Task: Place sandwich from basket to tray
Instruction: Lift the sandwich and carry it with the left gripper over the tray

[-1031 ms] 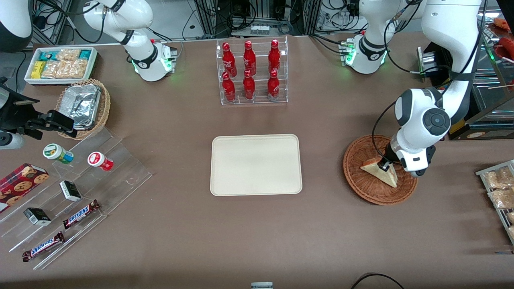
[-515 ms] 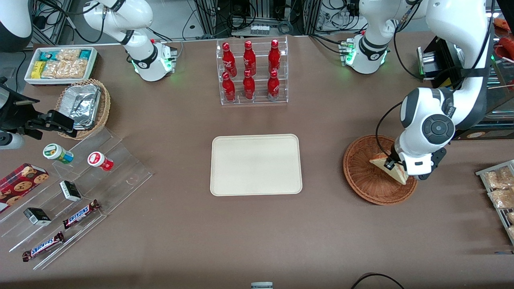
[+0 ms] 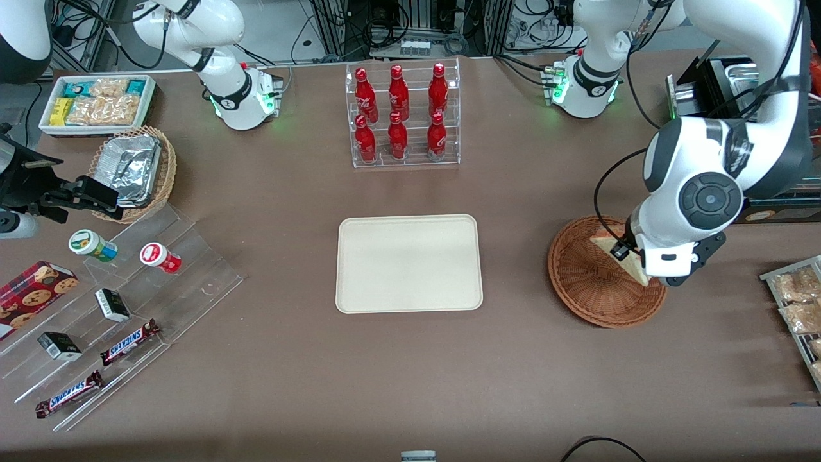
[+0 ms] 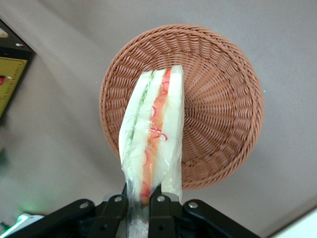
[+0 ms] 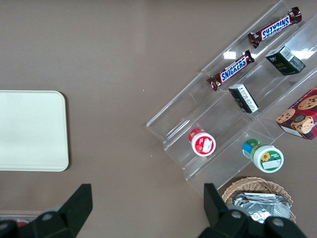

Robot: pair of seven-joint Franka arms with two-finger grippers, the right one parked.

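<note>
My left gripper (image 3: 625, 253) is shut on the sandwich (image 3: 617, 255) and holds it lifted above the reddish-brown wicker basket (image 3: 587, 282). In the left wrist view the sandwich (image 4: 153, 134) is a plastic-wrapped white wedge with a red-orange and green filling stripe, pinched at its narrow end between my fingers (image 4: 161, 210), with the basket (image 4: 223, 109) below it and nothing else in it. The cream-white tray (image 3: 409, 263) lies flat at the table's middle, toward the parked arm's end from the basket, with nothing on it. It also shows in the right wrist view (image 5: 29, 130).
A clear rack of red bottles (image 3: 402, 115) stands farther from the front camera than the tray. A bin of snack packets (image 3: 795, 308) sits at the working arm's end. A stepped acrylic shelf (image 3: 109, 308) with snacks and a tan basket with foil containers (image 3: 131, 170) lie toward the parked arm's end.
My gripper has risen with the sandwich, lifting it off the basket floor. The arm's wrist has moved up and slightly toward the working arm's end.
</note>
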